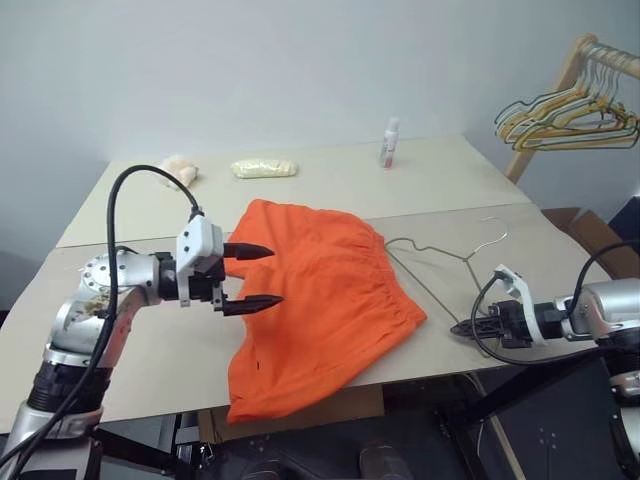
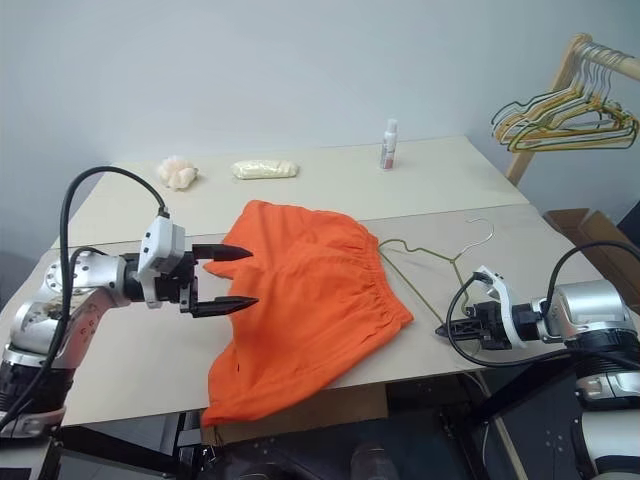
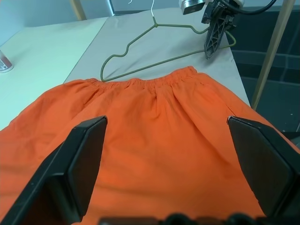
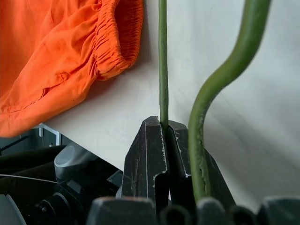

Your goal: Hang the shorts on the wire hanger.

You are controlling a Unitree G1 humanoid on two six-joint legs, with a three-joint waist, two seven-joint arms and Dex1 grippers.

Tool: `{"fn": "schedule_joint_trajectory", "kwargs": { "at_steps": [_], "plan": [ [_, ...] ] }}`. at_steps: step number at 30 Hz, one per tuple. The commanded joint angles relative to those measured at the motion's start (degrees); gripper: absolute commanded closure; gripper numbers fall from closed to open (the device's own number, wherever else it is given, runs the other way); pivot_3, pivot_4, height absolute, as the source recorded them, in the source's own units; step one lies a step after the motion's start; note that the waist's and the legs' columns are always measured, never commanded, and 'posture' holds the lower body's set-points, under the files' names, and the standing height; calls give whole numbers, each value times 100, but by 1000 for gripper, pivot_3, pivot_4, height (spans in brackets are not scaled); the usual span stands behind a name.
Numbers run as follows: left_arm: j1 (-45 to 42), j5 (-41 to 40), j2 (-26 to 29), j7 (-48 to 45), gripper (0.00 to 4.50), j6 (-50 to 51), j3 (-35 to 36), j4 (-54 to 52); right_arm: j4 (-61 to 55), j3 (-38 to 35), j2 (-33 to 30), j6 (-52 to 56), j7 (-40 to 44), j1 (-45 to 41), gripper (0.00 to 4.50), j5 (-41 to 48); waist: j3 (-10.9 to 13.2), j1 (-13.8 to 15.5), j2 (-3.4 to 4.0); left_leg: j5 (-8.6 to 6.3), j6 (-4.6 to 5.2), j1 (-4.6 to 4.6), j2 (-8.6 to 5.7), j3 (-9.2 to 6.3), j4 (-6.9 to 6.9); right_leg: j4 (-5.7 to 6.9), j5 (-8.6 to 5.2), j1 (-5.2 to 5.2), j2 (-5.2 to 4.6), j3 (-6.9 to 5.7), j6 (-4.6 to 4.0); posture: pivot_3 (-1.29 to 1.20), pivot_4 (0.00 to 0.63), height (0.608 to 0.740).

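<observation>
The bright orange shorts (image 1: 320, 310) lie spread on the table, their gathered waistband toward the right and one corner drooping over the front edge. My left gripper (image 1: 275, 275) hovers open over their left side, its black fingers (image 3: 84, 159) wide apart above the cloth and pointing right. The thin wire hanger (image 1: 440, 255) lies flat on the table just right of the waistband, hook toward the back. My right gripper (image 1: 462, 328) is at the table's front edge, shut on the wire hanger's long straight wire (image 4: 162, 61).
At the table's back stand a small spray bottle (image 1: 388, 142), a yellow cloth (image 1: 264, 168) and a pale lump (image 1: 180, 170). A wooden rack with bunched coloured hangers (image 1: 565, 115) stands at the far right, above a cardboard box (image 1: 590, 235).
</observation>
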Motion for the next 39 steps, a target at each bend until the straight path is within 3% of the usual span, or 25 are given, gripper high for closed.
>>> {"fn": "schedule_joint_trajectory", "kwargs": {
  "at_steps": [1, 26, 39],
  "plan": [
    [8, -105, 98, 36, 57, -19, 191, -201, -265, -56, -167, 33, 175, 82, 4500, 193, 0, 20, 0, 0, 0, 0, 0, 0, 0, 0, 0, 0, 0, 0, 0, -112, 0, 740],
    [154, -85, 134, 65, 57, -102, 167, -309, -431, -453, -455, -81, 399, 375, 4500, 622, 0, 181, -1, -1, 1, 1, -1, 2, -1, -7, 0, 2, 0, -2, 0, -106, 0, 740],
    [213, -56, 271, -44, 57, -136, 152, -348, -1356, 816, -1042, -476, 1464, 642, 4500, 492, 1, 222, -1, -3, 2, 0, -1, 3, 0, -9, 0, 0, 0, -5, 0, -81, 0, 740]
  ]
}}
